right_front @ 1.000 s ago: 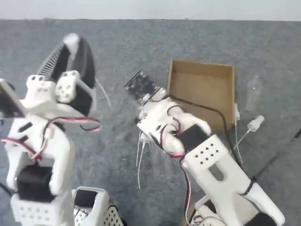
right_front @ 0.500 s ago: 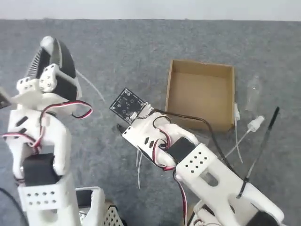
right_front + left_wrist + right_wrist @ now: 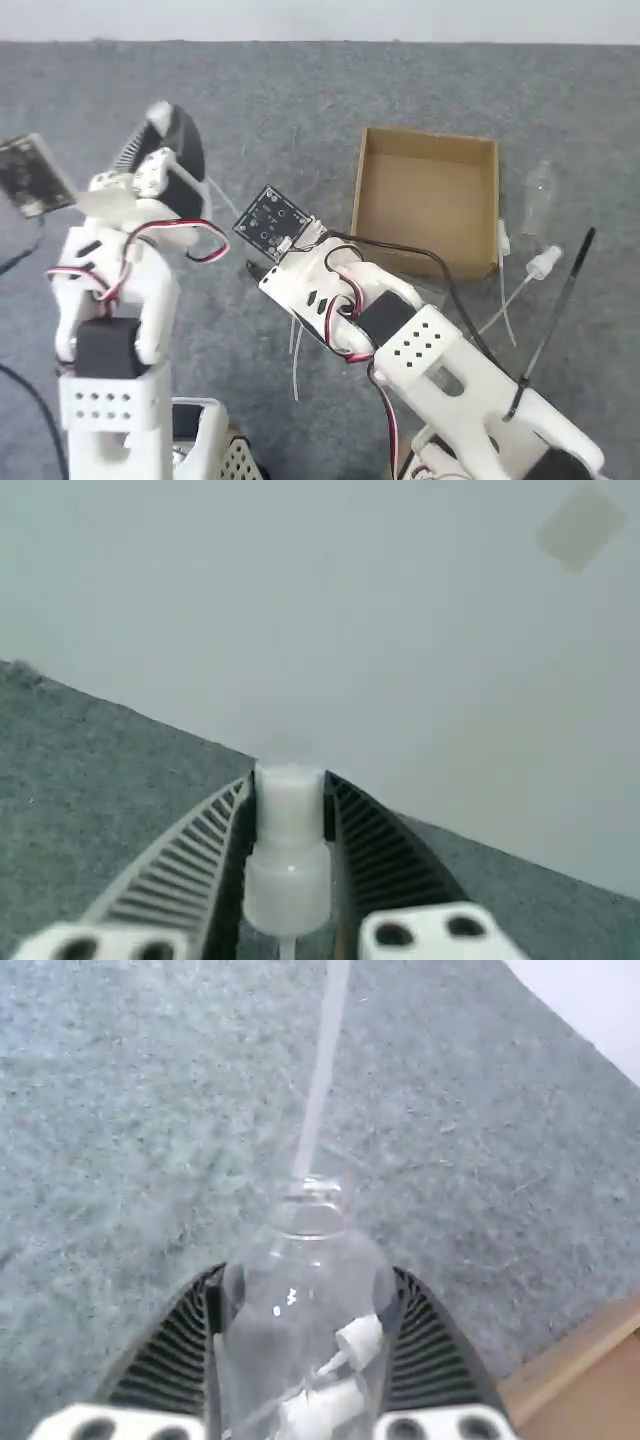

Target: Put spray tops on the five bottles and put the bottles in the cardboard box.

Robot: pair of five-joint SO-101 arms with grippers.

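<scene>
Grey carpet (image 3: pixel 300 90) covers the work surface, with a pale wall at its far edge.

**Step in hand.** This is judged to be the fitting of a spray top to a bottle. No bottle is in the cardboard box (image 3: pixel 430 205), so the task appears to be at an early stage.

**Left arm.** The left arm (image 3: pixel 115 300) stands at the left of the scene, its wrist raised and angled toward the far wall. The left gripper (image 3: pixel 290 785) is clamped on a white spray top (image 3: pixel 288 865), one finger on each side of the head. A thin dip tube (image 3: pixel 322 1070) hangs from it toward the centre.

**Right arm.** The right arm (image 3: pixel 400 330) reaches from the near right to just left of the box. The right gripper (image 3: pixel 307 1278) is closed around a clear bottle (image 3: pixel 300 1320), neck open and pointing away from the wrist. The tube's end sits at the bottle mouth; whether it has entered cannot be told.

**Other items.** A second clear bottle (image 3: pixel 539 195) lies right of the box, and a loose spray top (image 3: pixel 543 263) lies just near of it.

**Next move.** The tube needs to be fed straight down the neck, with both arms kept in line, and the head then seated on the neck. The tube is slender and likely to flex or catch on the rim.
</scene>
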